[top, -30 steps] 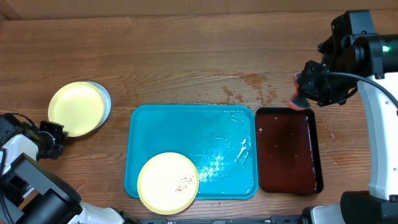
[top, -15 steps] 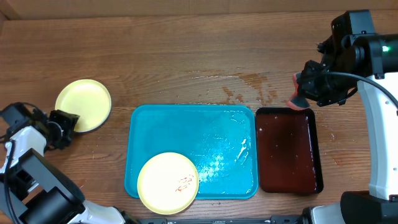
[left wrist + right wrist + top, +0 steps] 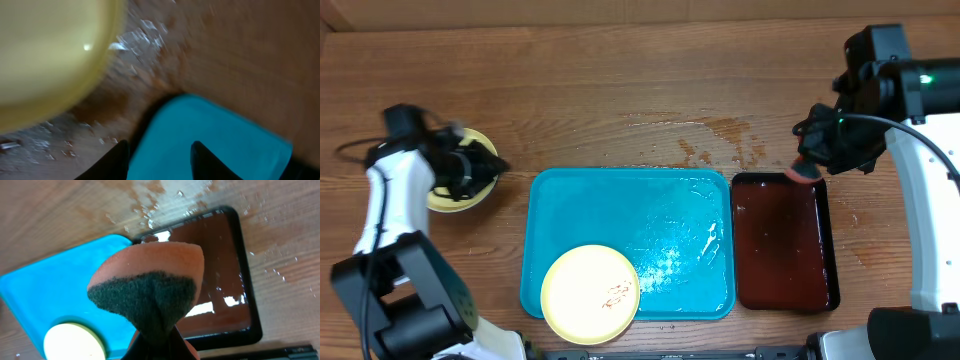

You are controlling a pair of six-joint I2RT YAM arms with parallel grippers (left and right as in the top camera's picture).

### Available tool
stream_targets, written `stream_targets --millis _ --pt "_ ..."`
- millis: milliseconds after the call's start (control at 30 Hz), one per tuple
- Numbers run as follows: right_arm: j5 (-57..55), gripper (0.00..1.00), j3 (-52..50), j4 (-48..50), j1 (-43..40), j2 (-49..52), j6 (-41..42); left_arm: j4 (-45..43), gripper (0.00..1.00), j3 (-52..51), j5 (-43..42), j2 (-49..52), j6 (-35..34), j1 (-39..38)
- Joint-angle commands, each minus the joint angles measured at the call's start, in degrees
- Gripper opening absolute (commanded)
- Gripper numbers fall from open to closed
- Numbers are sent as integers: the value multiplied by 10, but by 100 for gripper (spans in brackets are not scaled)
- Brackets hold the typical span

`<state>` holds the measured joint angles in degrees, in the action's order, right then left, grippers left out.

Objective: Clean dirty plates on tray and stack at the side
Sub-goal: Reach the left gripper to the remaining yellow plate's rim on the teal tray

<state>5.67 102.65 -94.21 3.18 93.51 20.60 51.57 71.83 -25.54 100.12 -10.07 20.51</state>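
l pincer [image 3: 159,149] apart, empty, nr yellow plate [image 3: 45,50]; r pincer [image 3: 159,347] clamped on sponge [image 3: 147,272].

White links, black joints, black cables; right arm [image 3: 932,200] green light [image 3: 924,78].

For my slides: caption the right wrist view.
Right hand pinches a sponge, with the blue tray, one plate and the brown tray behind it.
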Motion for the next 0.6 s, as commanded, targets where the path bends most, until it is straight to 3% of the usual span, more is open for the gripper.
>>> stream_targets --millis 0,200,367,433,567 --pt "-15 4 -50 18 1 1 8 68 45 12 -9 -31 152 -72" --pt "-9 4 -143 64 1 1 4 129 53 -4 21 -31 194 -186" --pt "-6 4 -179 80 1 0 -1 131 50 -22 140 -31 123 -237" --pt "7 4 -187 86 1 0 -16 141 43 -25 141 -31 109 -243" --pt "25 4 -190 96 1 0 -33 162 47 -25 132 -31 62 -244"
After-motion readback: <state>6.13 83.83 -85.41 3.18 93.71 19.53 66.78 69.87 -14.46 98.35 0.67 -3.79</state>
